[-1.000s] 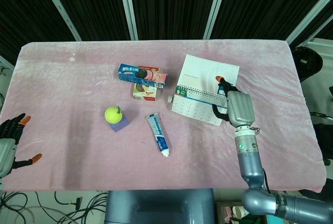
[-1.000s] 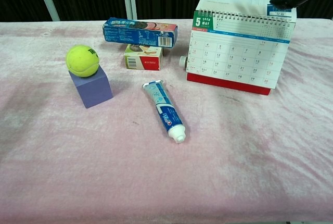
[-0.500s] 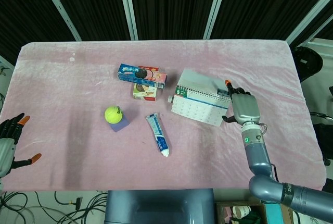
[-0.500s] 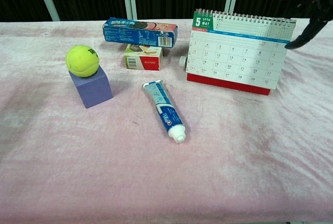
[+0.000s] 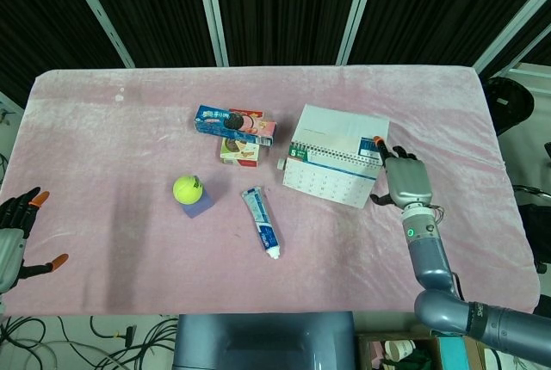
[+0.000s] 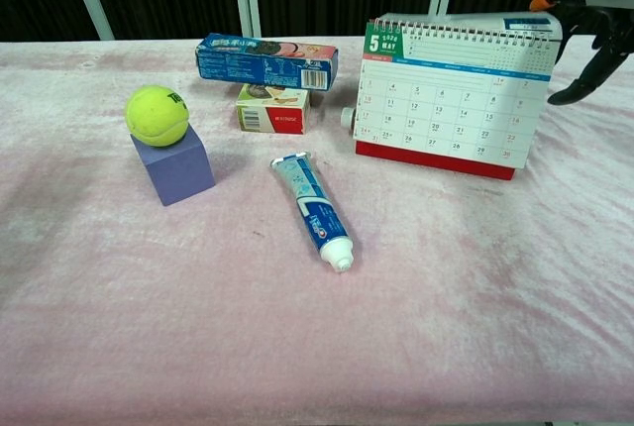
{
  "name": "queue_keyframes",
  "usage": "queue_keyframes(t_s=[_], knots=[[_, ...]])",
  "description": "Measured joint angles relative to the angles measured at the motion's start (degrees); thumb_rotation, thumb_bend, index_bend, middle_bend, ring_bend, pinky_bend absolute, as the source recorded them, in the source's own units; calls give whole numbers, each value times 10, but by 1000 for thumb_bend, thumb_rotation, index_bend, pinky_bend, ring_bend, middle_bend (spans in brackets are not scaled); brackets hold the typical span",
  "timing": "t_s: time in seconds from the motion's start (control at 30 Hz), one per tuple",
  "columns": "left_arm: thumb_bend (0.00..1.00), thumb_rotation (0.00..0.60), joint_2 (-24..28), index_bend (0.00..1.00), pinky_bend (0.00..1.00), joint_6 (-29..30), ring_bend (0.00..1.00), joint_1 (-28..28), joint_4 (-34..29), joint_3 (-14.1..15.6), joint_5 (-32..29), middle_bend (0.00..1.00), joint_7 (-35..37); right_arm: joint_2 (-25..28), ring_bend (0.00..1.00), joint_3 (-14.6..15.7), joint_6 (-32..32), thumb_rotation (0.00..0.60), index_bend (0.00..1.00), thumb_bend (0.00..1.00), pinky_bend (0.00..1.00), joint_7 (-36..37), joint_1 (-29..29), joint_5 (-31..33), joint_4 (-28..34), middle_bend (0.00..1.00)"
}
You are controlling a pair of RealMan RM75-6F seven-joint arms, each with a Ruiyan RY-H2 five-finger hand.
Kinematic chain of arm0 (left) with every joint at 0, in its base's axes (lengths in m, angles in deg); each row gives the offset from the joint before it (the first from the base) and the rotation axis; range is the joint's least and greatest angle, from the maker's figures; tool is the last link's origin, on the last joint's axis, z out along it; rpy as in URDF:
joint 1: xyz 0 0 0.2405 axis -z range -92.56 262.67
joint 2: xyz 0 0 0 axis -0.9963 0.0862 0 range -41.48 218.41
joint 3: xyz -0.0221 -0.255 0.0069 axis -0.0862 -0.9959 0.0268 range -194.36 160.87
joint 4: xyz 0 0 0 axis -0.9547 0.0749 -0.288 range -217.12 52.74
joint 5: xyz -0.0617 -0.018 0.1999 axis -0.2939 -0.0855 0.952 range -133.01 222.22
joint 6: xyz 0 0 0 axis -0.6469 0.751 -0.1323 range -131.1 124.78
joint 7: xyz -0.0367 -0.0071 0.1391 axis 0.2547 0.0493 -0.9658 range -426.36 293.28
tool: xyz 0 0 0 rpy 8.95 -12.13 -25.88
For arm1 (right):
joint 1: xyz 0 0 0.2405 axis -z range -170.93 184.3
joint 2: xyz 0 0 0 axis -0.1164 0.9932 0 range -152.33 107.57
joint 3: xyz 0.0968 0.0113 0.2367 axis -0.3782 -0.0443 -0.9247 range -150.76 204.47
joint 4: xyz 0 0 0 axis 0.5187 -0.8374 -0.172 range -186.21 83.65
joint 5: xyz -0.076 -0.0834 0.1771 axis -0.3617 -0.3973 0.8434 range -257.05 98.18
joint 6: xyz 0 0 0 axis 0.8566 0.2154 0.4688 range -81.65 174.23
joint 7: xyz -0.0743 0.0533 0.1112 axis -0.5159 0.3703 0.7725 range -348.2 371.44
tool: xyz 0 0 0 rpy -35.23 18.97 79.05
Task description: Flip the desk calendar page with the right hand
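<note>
**Right hand beside the calendar's top corner**

Nearest, the blue-and-white toothpaste tube (image 6: 315, 211) lies flat on the pink cloth-covered table (image 6: 149, 327). Left of it, a yellow tennis ball (image 6: 157, 115) sits on a purple block (image 6: 179, 168). The white spiral-bound desk calendar (image 6: 448, 97) stands upright at centre-right, showing May. The right hand (image 5: 405, 179) hovers just beside its top right corner, fingers spread, holding nothing. The left hand (image 5: 17, 232) hovers open at the table's left edge.

Tennis ball (image 6: 158, 115) atop purple block (image 6: 178, 167) | blue cookie box (image 6: 265, 60) resting on smaller snack box (image 6: 273, 109) | toothpaste tube (image 6: 316, 211) lying flat, cap nearest camera | pink table (image 6: 149, 307) cover
</note>
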Motion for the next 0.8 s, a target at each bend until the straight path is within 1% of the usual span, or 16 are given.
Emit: queue_keyframes(t_s=[0.07,0.17,0.27,0.43,0.6,0.7,0.8], knots=[[0,600,0,0,0,2,0,0,0,1,2,0,-2,11,22,4,-3,600,0,123,131,7,6,-16,8,30],[0,600,0,0,0,5,0,-2,0,3,8,0,-5,34,16,19,-8,600,0,123,126,17,22,-51,22,16],[0,600,0,0,0,8,0,-3,0,5,13,0,-9,59,11,39,-18,600,0,123,126,36,46,-97,35,2],[0,600,-2,0,0,11,0,-4,0,7,17,0,-17,99,8,85,-48,600,0,123,126,94,107,-198,46,0],[0,600,-4,0,0,14,0,-5,1,8,19,0,-23,136,2,139,-88,600,0,124,126,174,178,-301,31,0],[0,600,-5,0,0,15,0,-6,2,7,18,0,-25,154,0,167,-115,600,0,121,120,217,215,-351,12,0],[0,600,-5,0,0,15,0,-5,4,7,19,0,-28,165,0,189,-144,600,0,110,113,238,243,-395,-15,0]])
